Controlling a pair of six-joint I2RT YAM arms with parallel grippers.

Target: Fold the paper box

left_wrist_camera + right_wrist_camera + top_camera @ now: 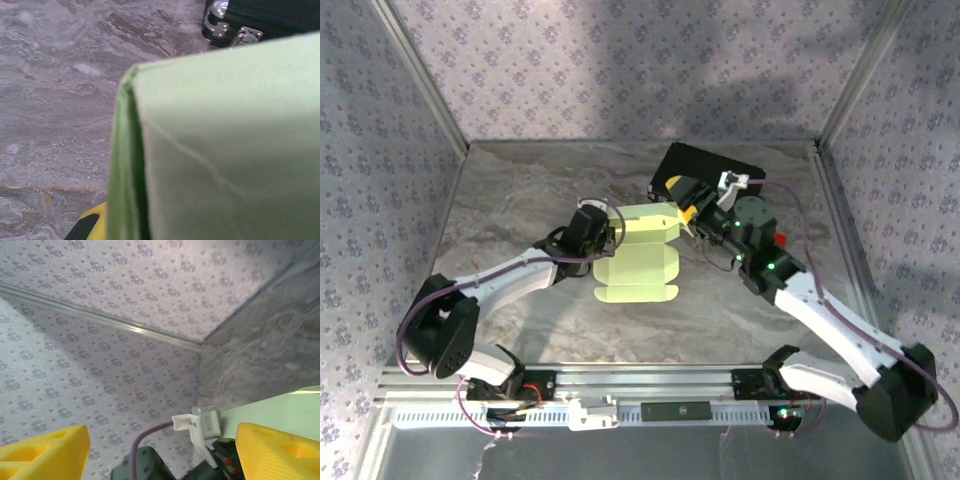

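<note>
The paper box (638,257) is a pale green die-cut sheet lying mid-table, with its far part (646,221) folded up off the surface. My left gripper (611,232) is at the raised part's left edge. In the left wrist view the folded card (225,145) stands right against the camera, one yellow finger (89,224) shows beside it, and the other finger is hidden. My right gripper (687,213) is high above the raised part's right side. Its yellow fingers (44,452) stand wide apart, open, and a strip of the green card (280,407) lies past the right finger.
A larger black box (708,166) with metal latches (235,32) lies at the far right of the marble-patterned table (520,200), just behind the right gripper. Patterned walls with metal rails (420,80) close in the table on three sides.
</note>
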